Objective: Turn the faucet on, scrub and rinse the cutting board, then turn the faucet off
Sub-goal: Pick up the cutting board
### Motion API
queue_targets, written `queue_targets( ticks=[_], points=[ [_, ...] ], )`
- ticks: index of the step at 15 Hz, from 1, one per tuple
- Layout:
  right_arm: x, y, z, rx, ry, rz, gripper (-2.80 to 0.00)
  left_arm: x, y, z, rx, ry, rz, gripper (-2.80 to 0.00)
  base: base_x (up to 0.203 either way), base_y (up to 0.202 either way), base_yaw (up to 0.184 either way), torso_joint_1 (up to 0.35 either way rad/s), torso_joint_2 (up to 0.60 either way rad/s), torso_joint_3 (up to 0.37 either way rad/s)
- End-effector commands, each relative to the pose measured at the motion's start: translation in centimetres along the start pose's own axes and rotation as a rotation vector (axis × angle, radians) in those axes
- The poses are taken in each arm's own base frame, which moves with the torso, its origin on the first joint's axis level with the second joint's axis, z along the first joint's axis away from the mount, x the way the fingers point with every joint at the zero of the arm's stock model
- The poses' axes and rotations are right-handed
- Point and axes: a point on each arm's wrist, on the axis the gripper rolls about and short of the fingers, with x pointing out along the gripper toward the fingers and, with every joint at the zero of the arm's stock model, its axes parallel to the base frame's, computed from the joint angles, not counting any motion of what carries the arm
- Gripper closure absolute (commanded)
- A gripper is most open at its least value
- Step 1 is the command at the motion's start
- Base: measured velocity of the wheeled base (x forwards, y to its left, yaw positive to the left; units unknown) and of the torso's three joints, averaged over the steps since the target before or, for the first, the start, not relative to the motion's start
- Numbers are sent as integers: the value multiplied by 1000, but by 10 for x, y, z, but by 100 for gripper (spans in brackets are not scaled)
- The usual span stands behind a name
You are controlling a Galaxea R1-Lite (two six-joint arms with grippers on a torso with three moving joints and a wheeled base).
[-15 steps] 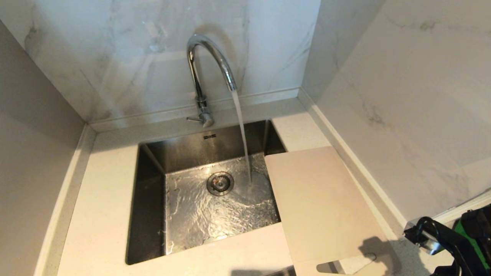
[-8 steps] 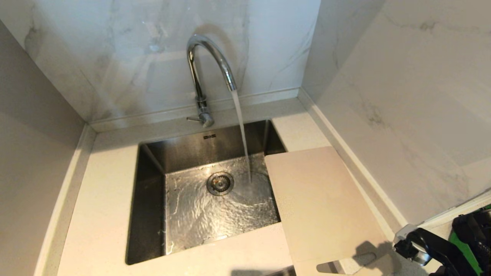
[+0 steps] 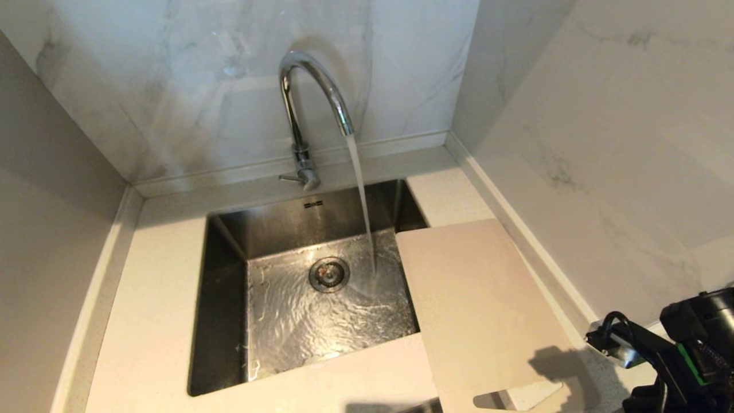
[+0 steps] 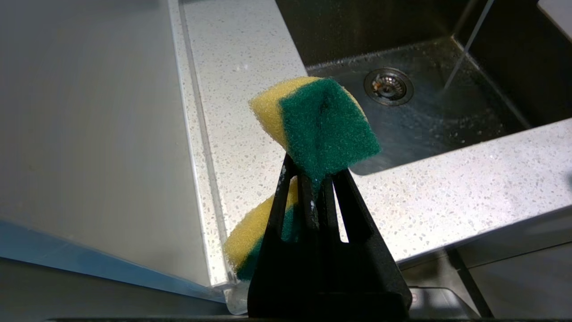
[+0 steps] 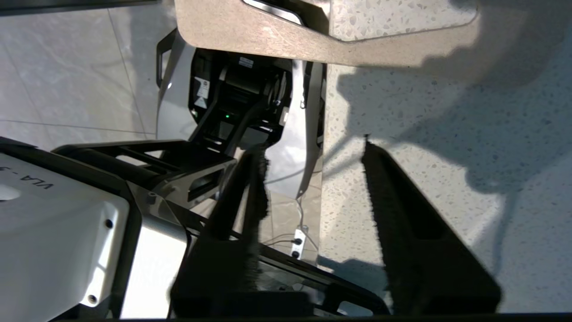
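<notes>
We read only "VLA - 3" on the white robot housing [image 5: 53, 214] in the right wrist view; any remaining characters cut off.

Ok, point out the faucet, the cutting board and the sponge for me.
faucet [image 3: 315, 71]: head view, on the arched spout.
cutting board [image 3: 479, 301]: head view, middle of its flat face.
sponge [image 4: 328, 123]: left wrist view, on its green scouring side.

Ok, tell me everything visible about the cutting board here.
The cutting board is a thin, pale beige rectangle with rounded corners, plastic by its look. It lies flat on the speckled counter right of the sink, its left edge overhanging the basin. An elongated handle slot sits at its near end. The running water falls beside it, not on it. A shadow crosses its near right corner. Nothing grips it.
</notes>
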Motion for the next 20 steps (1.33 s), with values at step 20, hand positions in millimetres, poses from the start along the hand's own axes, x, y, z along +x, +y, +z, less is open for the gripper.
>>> queue_targets(
  ticks=[20],
  points=[
    [-1,42,24,660,16,17,-280,0,0,0,8,-2,0,0,0,0,0,0,0,0]
  ],
)
